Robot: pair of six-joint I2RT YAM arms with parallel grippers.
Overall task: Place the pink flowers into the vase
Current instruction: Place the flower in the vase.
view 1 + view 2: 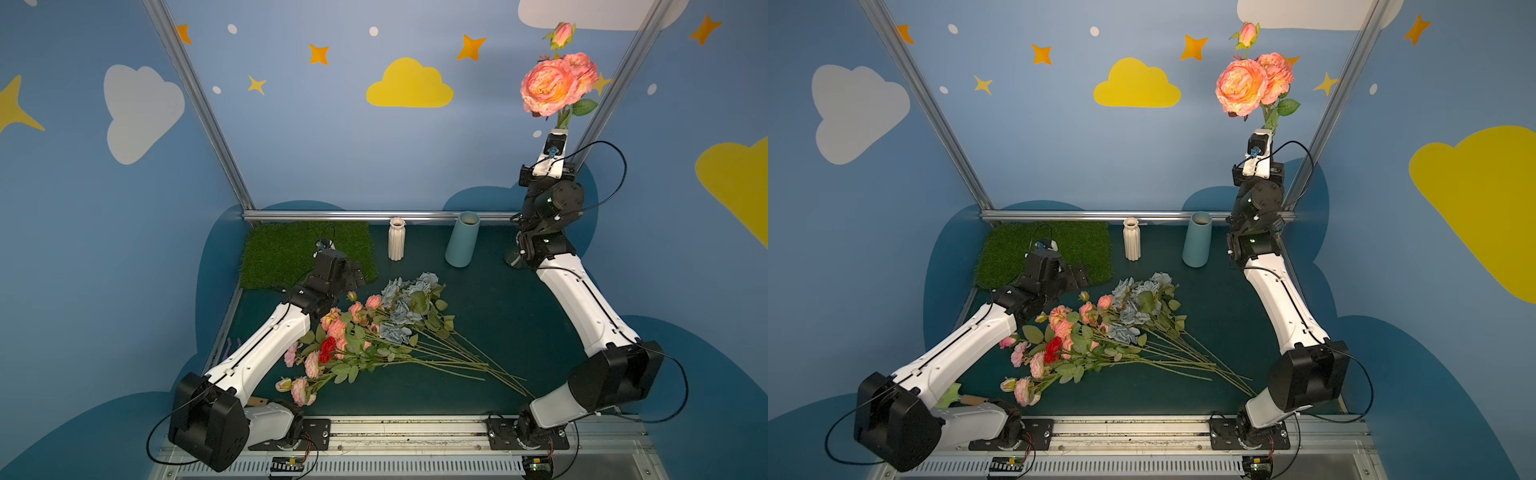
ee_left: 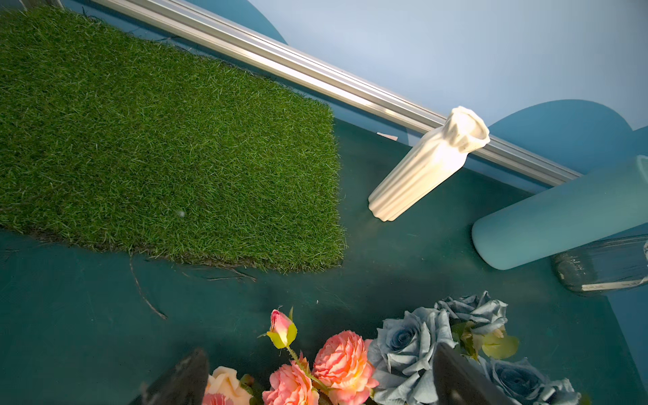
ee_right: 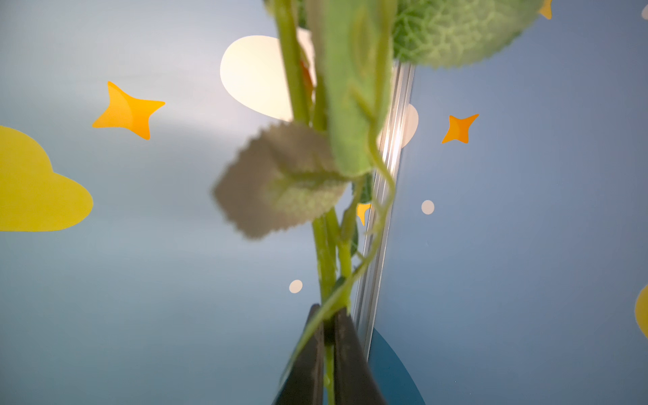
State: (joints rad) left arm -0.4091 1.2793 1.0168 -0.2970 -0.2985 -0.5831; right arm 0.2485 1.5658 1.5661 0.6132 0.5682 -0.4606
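Two grippers, two states. My right gripper [image 3: 328, 317] is pinching the green stem of a pink flower sprig [image 1: 548, 85], raised high above the table [image 1: 498, 299], blooms uppermost. My left gripper [image 2: 319, 354] is spread wide, low over the other pink flowers [image 1: 332, 332], which lie on the table beside grey-blue roses [image 1: 409, 299]. A white ribbed vase [image 1: 396, 240] and a blue vase [image 1: 462, 239] stand upright at the back.

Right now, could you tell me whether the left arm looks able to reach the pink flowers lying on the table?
Probably yes: the left claw hangs open right over the pink flowers, with nothing between. The grey-blue roses crowd one side, though.
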